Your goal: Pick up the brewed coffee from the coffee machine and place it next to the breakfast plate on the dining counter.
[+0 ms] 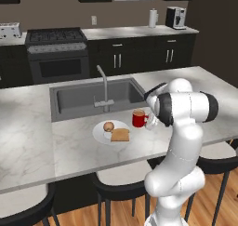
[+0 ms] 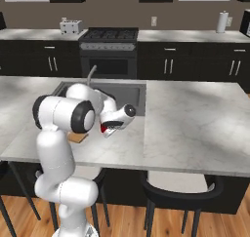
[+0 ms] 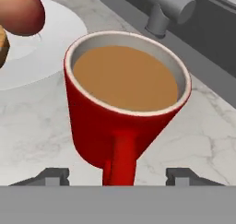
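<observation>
Hand view: mug (image 3: 126,98) handle between fingertips (image 3: 57,176)

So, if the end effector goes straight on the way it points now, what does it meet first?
Most likely the handle of the red mug, which stands right ahead between the open fingertips of the end effector. Behind the mug lies the breakfast plate on the dining counter.
</observation>
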